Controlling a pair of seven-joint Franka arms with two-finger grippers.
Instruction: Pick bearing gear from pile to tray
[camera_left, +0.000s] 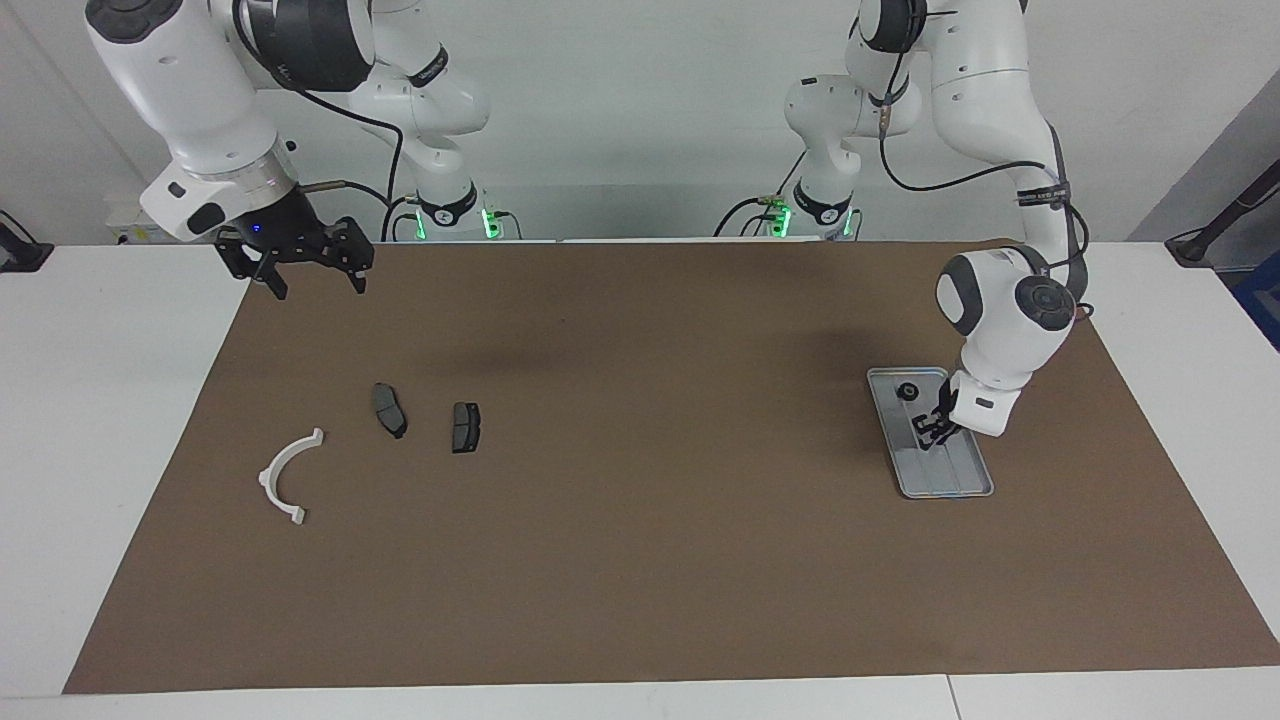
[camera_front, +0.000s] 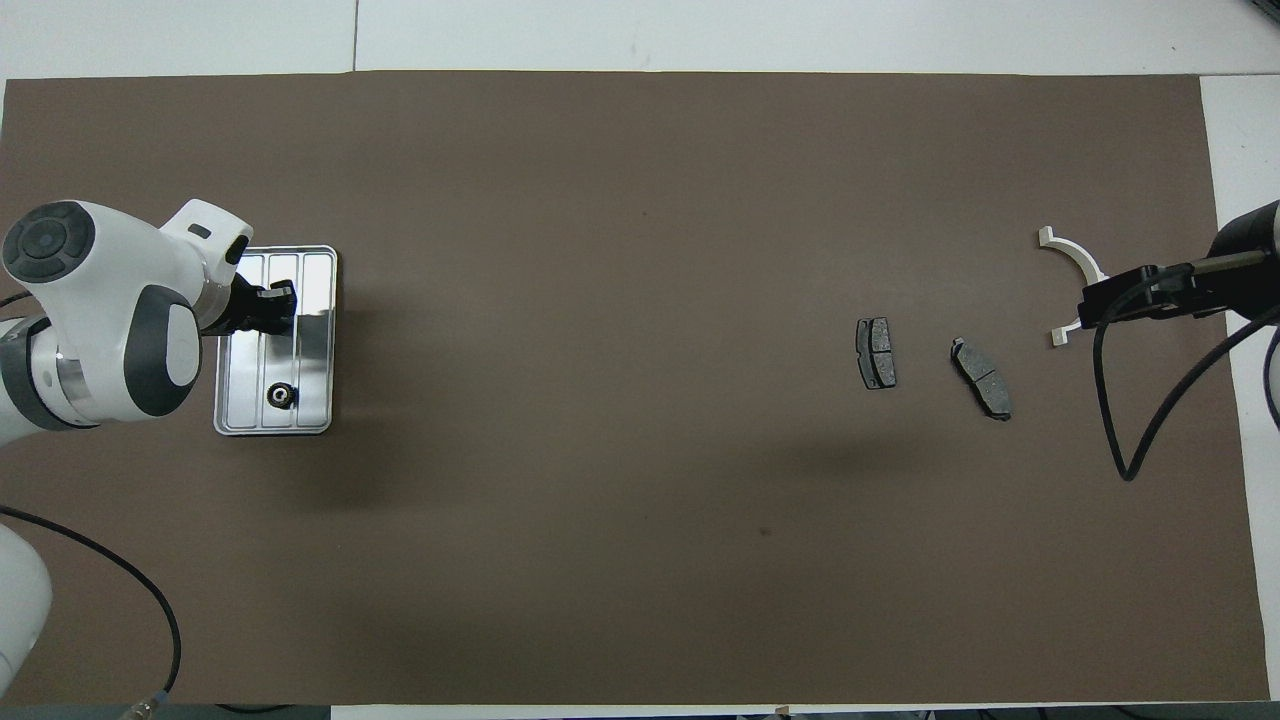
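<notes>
One small black round bearing gear (camera_left: 907, 391) lies in my ridged silver-grey metal tray (camera_left: 962, 483). My left gripper (camera_left: 931, 432) is low over that tray; I cannot tell its width. My wide-open right gripper (camera_left: 311, 279) waits. Withdrawing carelessly could nudge the tray.

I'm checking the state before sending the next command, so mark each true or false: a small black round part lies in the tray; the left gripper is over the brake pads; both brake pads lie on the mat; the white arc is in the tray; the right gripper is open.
1. A small black round part lies in the tray: true.
2. The left gripper is over the brake pads: false, it is low over the tray.
3. Both brake pads lie on the mat: true.
4. The white arc is in the tray: false, it lies on the mat toward the right arm's end.
5. The right gripper is open: true; it waits, raised.
</notes>
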